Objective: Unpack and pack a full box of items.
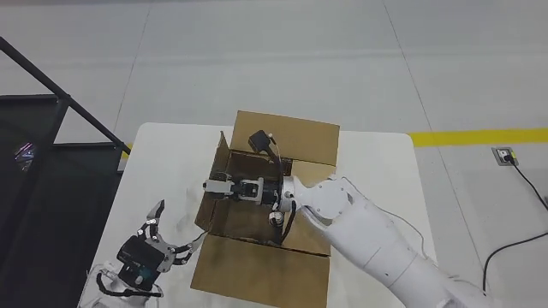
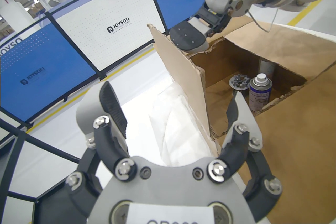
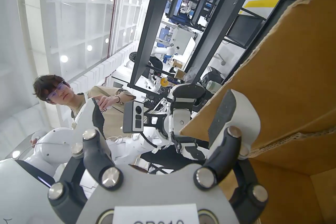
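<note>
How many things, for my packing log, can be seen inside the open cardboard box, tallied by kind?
Spray can with white cap: 1
Dark can with metal top: 1
White cylindrical container: 1
Total: 3 visible in the box; its hidden corners may hold more.

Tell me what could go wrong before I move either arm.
1. The right gripper is open at the upright side flap of the box; pulling might tear it or drag the box.
2. The left gripper, also open, hangs close to that flap, so the arms might collide.
3. The spray can standing inside could topple if the box shifts.
</note>
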{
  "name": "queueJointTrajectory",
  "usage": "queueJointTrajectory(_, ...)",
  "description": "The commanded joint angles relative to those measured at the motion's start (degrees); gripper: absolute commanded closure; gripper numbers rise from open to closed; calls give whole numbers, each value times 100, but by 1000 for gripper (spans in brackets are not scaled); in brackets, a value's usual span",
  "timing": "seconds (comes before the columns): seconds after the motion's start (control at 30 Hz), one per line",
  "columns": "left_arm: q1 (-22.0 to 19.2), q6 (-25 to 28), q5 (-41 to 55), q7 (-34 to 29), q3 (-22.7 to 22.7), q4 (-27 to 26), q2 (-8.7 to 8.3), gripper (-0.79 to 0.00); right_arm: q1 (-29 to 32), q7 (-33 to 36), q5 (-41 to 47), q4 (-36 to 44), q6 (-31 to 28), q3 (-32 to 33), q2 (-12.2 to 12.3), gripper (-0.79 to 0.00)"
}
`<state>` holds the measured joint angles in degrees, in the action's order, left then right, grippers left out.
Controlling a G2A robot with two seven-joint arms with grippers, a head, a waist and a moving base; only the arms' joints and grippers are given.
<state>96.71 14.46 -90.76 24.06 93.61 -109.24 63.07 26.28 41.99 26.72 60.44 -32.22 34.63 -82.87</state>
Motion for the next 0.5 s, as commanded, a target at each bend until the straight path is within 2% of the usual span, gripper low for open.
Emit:
queueJointTrajectory(0.0, -2, -71, 164, -8, 81, 54, 7, -785, 13, 251, 149, -84, -95, 31, -21, -785)
queueJointTrajectory(0.2, 129, -169, 485, 85, 413, 200, 13, -785, 212, 515, 175, -75, -672, 417, 66, -785)
queueJointTrajectory(0.47, 221, -137, 790, 44, 738, 585, 18, -785, 1159, 770, -176, 890, -985, 1556, 541, -785)
